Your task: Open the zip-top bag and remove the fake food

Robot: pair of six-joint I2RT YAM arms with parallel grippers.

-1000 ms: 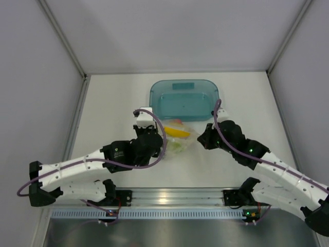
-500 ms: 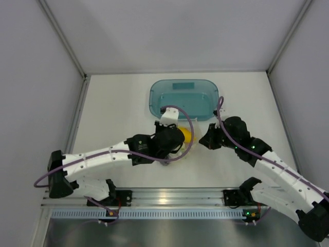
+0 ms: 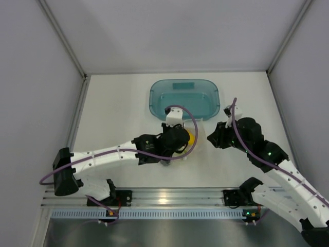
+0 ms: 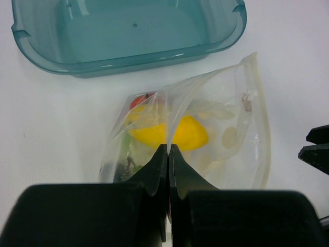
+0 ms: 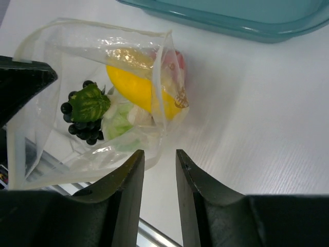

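left wrist view: the left gripper point(image 4: 168, 154) is closed tight, pinching one wall of the zip-top bag point(image 4: 231, 118). the bag lies straight ahead of it, just short of the teal tray point(image 4: 128, 64). the zip rim runs up the bag's right side, so the mouth faces right. inside we see the yellow fruit point(image 4: 172, 133), with the red apple point(image 4: 138, 100) behind it.

right wrist view: the right gripper point(image 5: 159, 172) has its jaws a narrow gap apart. nothing is between them, only bare table point(image 5: 247, 128). the bag's lower edge sits just beyond the left fingertip. the mouth gapes toward this gripper. the grape bunch point(image 5: 82, 123) is deeper, and the yellow fruit is nearer the opening, on the tray side.

top view: the bag is between the two grippers, its long axis roughly left to right, with the tray rim close behind it. the right gripper is just beside the open end, so we judge it the arm to take the free wall or reach in. there is open table right of and nearer than the bag, and the side walls are well apart.
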